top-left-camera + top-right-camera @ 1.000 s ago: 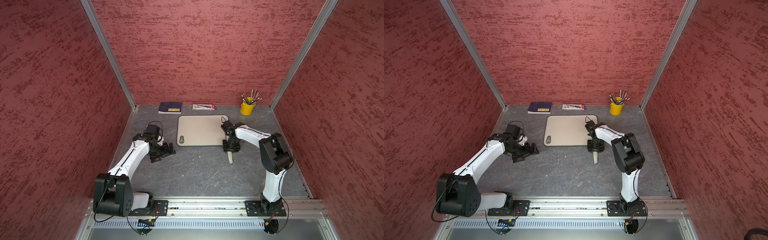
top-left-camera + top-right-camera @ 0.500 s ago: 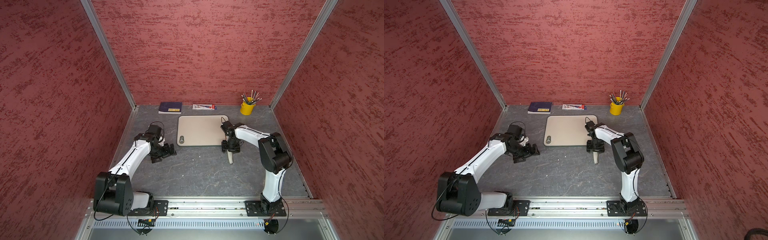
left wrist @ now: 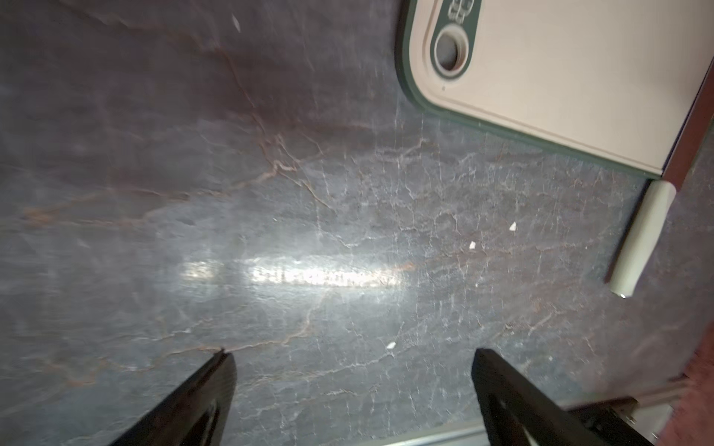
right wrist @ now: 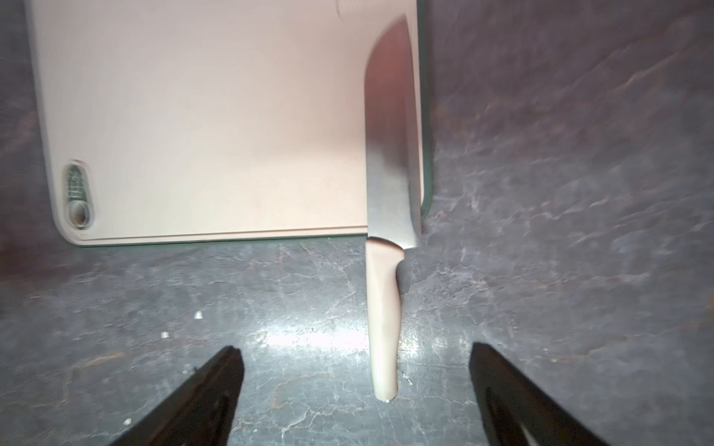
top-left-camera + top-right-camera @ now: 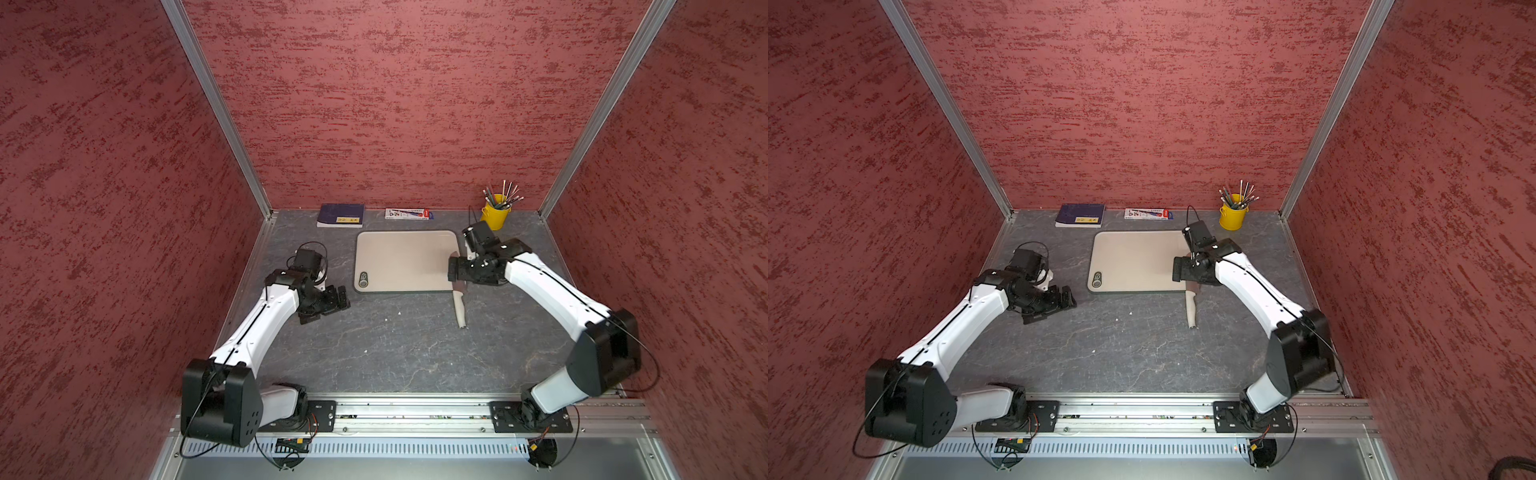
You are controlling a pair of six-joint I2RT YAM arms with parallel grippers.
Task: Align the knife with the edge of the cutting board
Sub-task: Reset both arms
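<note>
The knife (image 4: 390,135) lies flat with its reflective blade on the beige cutting board (image 4: 193,116), along the board's right short edge. Its cream handle (image 5: 459,309) sticks out over the near edge onto the grey table. My right gripper (image 4: 354,349) hovers open above the knife, one finger on each side of the handle and apart from it. In both top views the right gripper (image 5: 453,270) (image 5: 1179,268) covers most of the blade. My left gripper (image 5: 338,299) (image 3: 349,353) is open over bare table, left of the board's corner with the oval hole (image 3: 448,50).
A dark blue book (image 5: 340,215), a flat white packet (image 5: 409,213) and a yellow cup of pencils (image 5: 495,214) stand along the back wall. Red walls close in three sides. A metal rail (image 5: 415,409) runs along the front.
My right gripper has opened and let go of the knife, which stays along the board's right edge. The wrist has lifted and turned a little. The left arm has hardly moved.
</note>
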